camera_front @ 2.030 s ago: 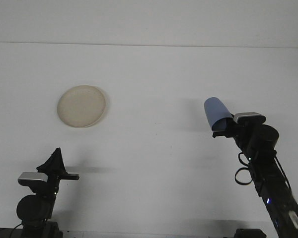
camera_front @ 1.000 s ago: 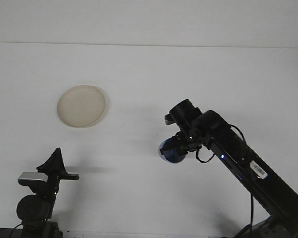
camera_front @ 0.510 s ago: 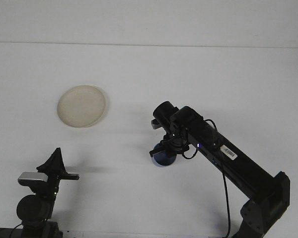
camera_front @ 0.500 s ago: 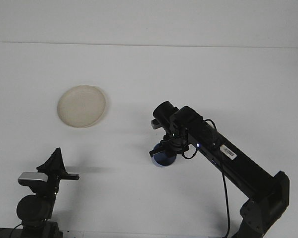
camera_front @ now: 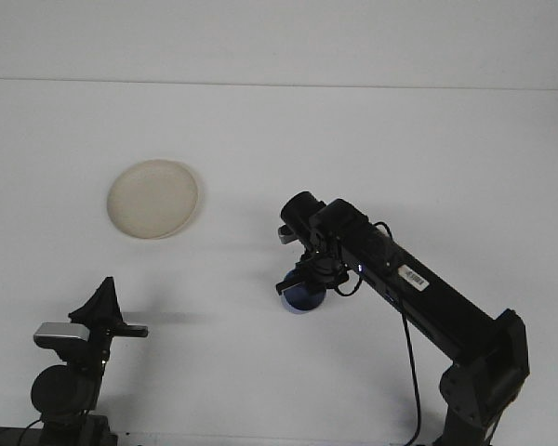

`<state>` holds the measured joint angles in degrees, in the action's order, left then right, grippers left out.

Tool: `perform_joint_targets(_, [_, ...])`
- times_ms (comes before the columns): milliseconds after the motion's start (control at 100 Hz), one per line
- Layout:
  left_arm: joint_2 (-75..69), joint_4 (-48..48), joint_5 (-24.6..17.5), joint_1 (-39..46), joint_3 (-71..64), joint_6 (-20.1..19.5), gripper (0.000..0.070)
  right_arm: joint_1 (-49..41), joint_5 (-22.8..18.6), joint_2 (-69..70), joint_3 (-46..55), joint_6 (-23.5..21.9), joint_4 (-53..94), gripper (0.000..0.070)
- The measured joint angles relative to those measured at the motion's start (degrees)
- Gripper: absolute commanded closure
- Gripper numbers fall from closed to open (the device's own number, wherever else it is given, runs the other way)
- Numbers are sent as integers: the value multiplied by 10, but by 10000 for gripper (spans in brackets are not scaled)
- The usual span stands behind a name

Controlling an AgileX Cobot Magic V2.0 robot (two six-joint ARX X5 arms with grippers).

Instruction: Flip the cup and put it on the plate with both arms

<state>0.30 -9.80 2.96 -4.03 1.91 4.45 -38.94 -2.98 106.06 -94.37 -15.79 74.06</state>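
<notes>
- One round cream-coloured plate lay on the white table, left of centre, with nothing on it.
- One blue plastic cup sat near the table's middle, well apart from the plate.
- The right gripper reached down over the cup, jaws clamped on it.
- The left gripper stood at the lower left; whether its jaws were apart could not be told.
</notes>
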Motion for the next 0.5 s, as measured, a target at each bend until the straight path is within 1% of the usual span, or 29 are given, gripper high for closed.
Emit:
perform_joint_targets(70, [0,0,0,0,0,0,688,0,0,0,0,1,0,677])
perform_joint_targets(180, [0,0,0,0,0,0,688,0,0,0,0,3,0,595])
perform_joint_targets(240, [0,0,0,0,0,0,688,0,0,0,0,3,-1,567])
perform_joint_targets(340, [0,0,0,0,0,0,688,0,0,0,0,4,-1,537])
perform_joint_targets(380, [0,0,0,0,0,0,688,0,0,0,0,3,-1,497])
perform_joint_targets(430, [0,0,0,0,0,0,688,0,0,0,0,4,-1,415])
perform_joint_targets(470, [0,0,0,0,0,0,688,0,0,0,0,4,-1,365])
perform_joint_targets(500, [0,0,0,0,0,0,688,0,0,0,-1,4,1,343])
